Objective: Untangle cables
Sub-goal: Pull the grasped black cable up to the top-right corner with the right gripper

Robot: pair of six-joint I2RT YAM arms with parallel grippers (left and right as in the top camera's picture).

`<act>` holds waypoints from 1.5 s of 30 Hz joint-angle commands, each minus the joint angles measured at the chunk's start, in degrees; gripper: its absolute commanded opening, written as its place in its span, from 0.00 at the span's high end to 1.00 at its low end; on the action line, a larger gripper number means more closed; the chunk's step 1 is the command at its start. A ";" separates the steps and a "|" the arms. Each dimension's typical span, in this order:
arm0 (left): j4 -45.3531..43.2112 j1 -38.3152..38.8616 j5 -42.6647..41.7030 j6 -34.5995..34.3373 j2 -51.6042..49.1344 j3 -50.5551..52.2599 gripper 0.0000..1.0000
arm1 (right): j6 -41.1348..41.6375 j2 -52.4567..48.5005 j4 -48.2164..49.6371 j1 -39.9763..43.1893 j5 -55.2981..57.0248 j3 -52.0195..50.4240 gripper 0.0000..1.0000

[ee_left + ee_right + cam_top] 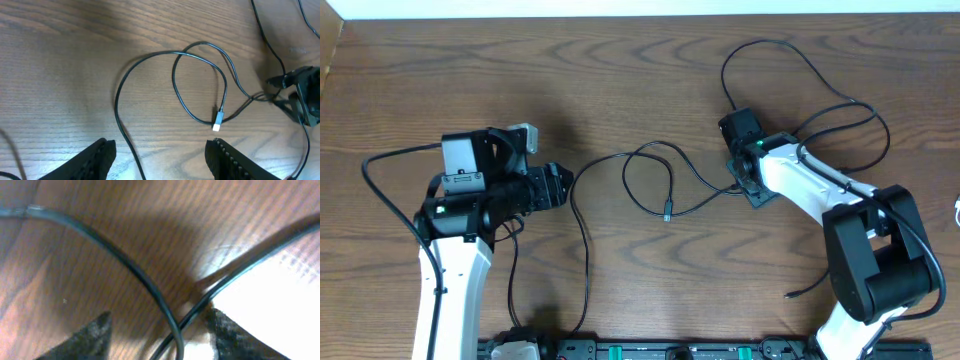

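A thin black cable (586,245) runs up the table's middle, loops, and ends in a small plug (667,214); another cable loops at the back right (820,75). My left gripper (560,187) is open just left of that cable. In the left wrist view the cable (120,125) passes between the fingers (100,155), touching neither, with the pale plug (217,123) beyond. My right gripper (748,187) points down over a crossing of strands. In the right wrist view two black strands (135,272) cross between its parted fingers (95,335), and the fingers are closing on them.
A loose black cord end (800,292) lies near the right arm's base. A small white object (957,208) shows at the right edge. The arms' base rail (650,350) runs along the front edge. The right gripper (302,95) also shows in the left wrist view.
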State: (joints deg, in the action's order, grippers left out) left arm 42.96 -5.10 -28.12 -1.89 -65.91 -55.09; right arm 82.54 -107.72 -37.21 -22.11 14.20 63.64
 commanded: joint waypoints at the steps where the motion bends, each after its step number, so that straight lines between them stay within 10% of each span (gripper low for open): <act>1: 0.04 0.44 0.33 0.79 0.00 -0.37 0.37 | 0.50 -3.04 0.37 -0.24 -0.39 -0.59 0.62; 11: -0.13 0.44 0.33 0.79 0.00 -0.37 0.37 | -1.77 -3.08 0.35 0.15 -0.33 -0.59 0.99; 23: 0.52 0.44 0.31 2.29 -0.02 -0.37 0.33 | -20.55 0.31 -3.56 1.60 0.04 5.35 0.99; 30: 0.50 0.44 0.31 2.27 -0.07 -0.37 0.33 | -46.90 7.08 -12.66 2.40 0.04 18.93 0.99; 45: 1.11 0.48 0.31 2.25 -1.99 -0.35 0.33 | -67.10 15.17 -27.02 5.03 0.09 47.87 0.99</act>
State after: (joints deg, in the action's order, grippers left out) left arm 43.64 -4.80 -28.12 -0.16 -66.94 -55.09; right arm 20.58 -93.78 -63.05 -18.17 13.52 107.33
